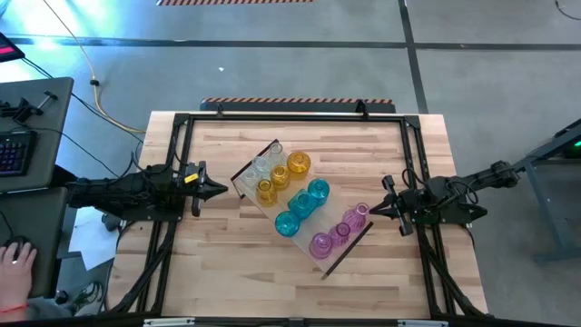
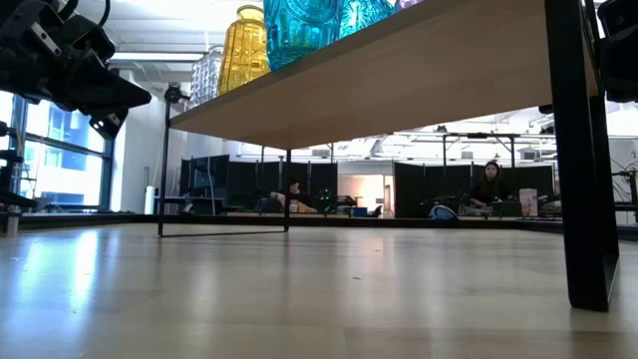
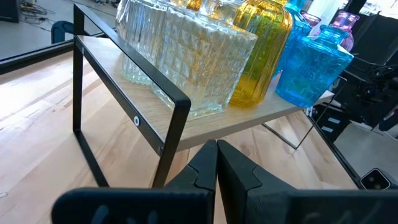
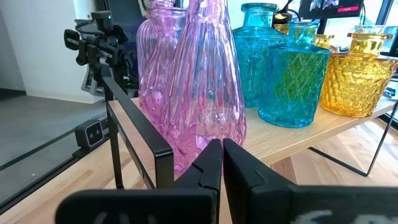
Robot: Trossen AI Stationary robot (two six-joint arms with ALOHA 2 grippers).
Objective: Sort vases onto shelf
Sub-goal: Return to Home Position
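The shelf (image 1: 304, 211) is a long light-wood board on thin dark end frames, standing aslant in the middle of the table. Vases stand on it in colour groups: clear ones (image 1: 260, 167) and amber ones (image 1: 298, 164) at the far-left end, teal ones (image 1: 302, 205) in the middle, pink ones (image 1: 338, 233) at the near-right end. My left gripper (image 1: 223, 190) is shut, a little left of the shelf's clear-vase end (image 3: 163, 94). My right gripper (image 1: 372, 211) is shut, just right of the pink vases (image 4: 205, 87). Neither touches anything.
A dark metal frame (image 1: 290, 116) runs along the table's far edge and both sides. Bare tabletop (image 1: 245, 272) lies near the front and left of the shelf. A desk with a keyboard (image 1: 13, 150) and a person's hand (image 1: 16, 268) are off the table's left.
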